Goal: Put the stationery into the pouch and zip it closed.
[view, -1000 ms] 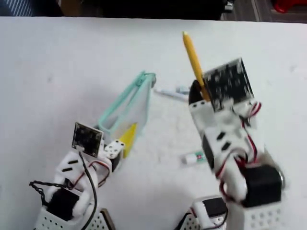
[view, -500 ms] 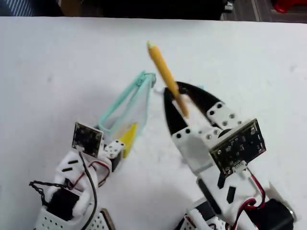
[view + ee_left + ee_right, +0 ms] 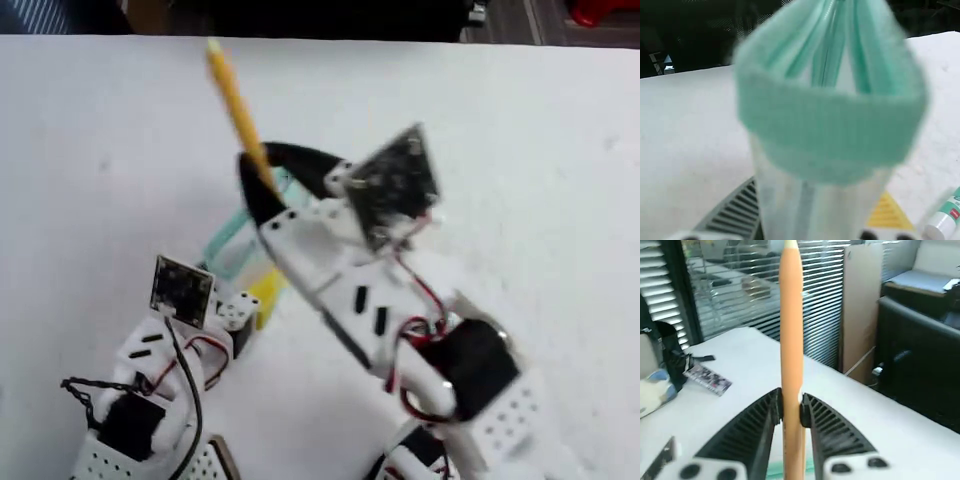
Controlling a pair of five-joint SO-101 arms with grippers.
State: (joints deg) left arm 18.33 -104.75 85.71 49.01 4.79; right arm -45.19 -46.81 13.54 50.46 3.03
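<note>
Since a second ago the right arm has swung across the desk (image 3: 520, 120) toward 9 o'clock, and the right gripper (image 3: 265, 180) now hangs over the far end of the pouch (image 3: 222, 240) instead of standing off at its 3 o'clock side. Its jaws are clamped on the pencil (image 3: 232, 95), gripping it low on the shaft, so most of its length sticks out past them toward 11 o'clock in the high view. The left gripper (image 3: 258, 298) sits at the pouch's near end, at about 7 o'clock from the centre of the desk. Its jaws look closed on the pouch, holding it on edge with the teal zip band uppermost and the mouth gaping. In the left wrist view a glue stick (image 3: 942, 220) lies on the desk just beside the pouch. We judge the step in hand to be loading the pencil, with the zip not yet touched. Next we would need to tip the pencil down so it lines up with the open mouth, lower it between the teal edges and only then let go. Meanwhile the left jaws must keep the pouch steady and open.
</note>
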